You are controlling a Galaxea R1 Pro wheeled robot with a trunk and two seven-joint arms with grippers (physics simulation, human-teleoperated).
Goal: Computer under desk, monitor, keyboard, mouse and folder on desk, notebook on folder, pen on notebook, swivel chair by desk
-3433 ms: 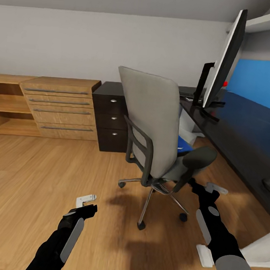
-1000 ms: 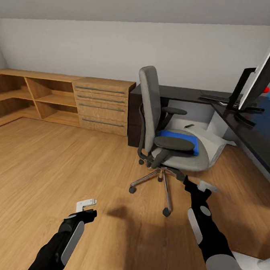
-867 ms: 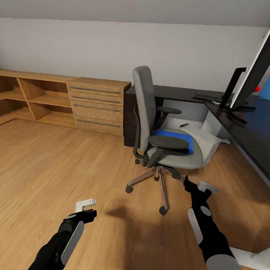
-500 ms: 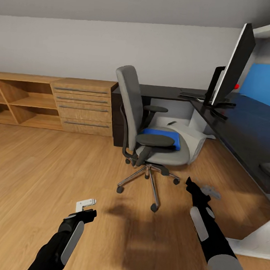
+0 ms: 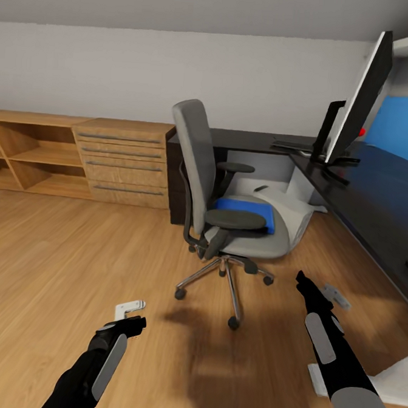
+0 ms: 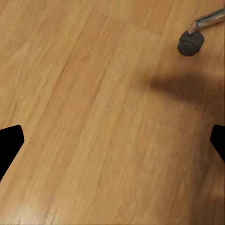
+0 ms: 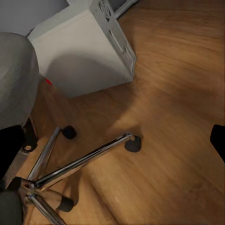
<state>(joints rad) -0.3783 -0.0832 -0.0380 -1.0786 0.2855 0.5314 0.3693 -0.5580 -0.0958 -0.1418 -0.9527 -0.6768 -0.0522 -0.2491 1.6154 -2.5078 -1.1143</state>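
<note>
So, nearest stuff first:
Left gripper (image 5: 129,310): hangs low over bare wood floor (image 5: 54,260), fingers spread apart, nothing in it. Its wrist view has the 2 dark fingertips wide at the edges and 1 chair caster (image 6: 191,42) past them.
Right gripper (image 5: 337,296): out over the floor between chair and desk, jaws apart, empty.
Swivel chair (image 5: 226,193): mid-room on its chrome base, back turned toward the drawers, seat facing the desk corner. It sits right between the robot and the computer.
Folder (image 5: 247,212): bright blue, lying flat on the seat, partly hidden behind the near armrest (image 5: 234,219).
Computer (image 5: 292,211): pale box on the floor beyond the chair, tilted, mostly under the desk corner; the right wrist view has it (image 7: 84,49) just past the chair's spokes.
Desk (image 5: 374,204): glossy black top along the right side.
Monitor (image 5: 360,99): upright on the desk, seen nearly edge-on.
Keyboard (image 5: 291,146): flat on the desk's far stretch, beside the monitor stand.
Drawer unit (image 5: 123,162): light wood, against the back wall, next to open shelves (image 5: 24,158).
Blue wall panel (image 5: 404,130): behind the desk.
</note>
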